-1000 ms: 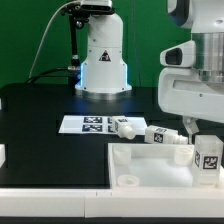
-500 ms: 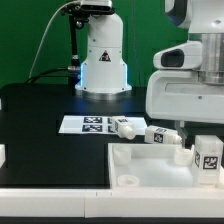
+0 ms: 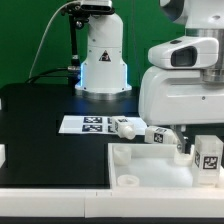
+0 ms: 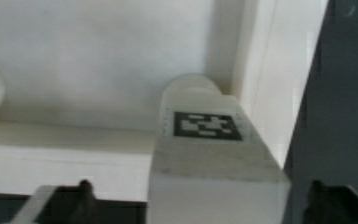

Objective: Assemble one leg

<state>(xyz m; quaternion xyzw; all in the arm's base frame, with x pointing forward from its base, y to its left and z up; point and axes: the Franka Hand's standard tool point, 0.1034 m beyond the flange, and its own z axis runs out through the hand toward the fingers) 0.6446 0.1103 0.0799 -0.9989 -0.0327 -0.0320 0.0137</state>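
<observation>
In the wrist view a leg (image 4: pixel 215 150), a chunky white post with a black-and-white tag, stands upright between my gripper's (image 4: pixel 194 198) two dark fingers. The jaws are open and there is a gap on each side of the leg. In the exterior view the gripper (image 3: pixel 182 129) hangs low at the white panel's (image 3: pixel 140 165) far edge, mostly hidden by the arm's big white housing. Two more legs (image 3: pixel 125 127) (image 3: pixel 160 135) lie on the black table beside it. The leg (image 3: pixel 207 154) between my fingers stands upright on the panel at the exterior view's right.
The marker board (image 3: pixel 85 124) lies flat on the table left of the lying legs. The robot's white base (image 3: pixel 103 60) stands at the back. A small white part (image 3: pixel 2 155) sits at the left edge. The panel has a round corner socket (image 3: pixel 127 180).
The arm's housing has moved toward the exterior view's left and now fills more of the picture. The legs and the panel have not moved.
</observation>
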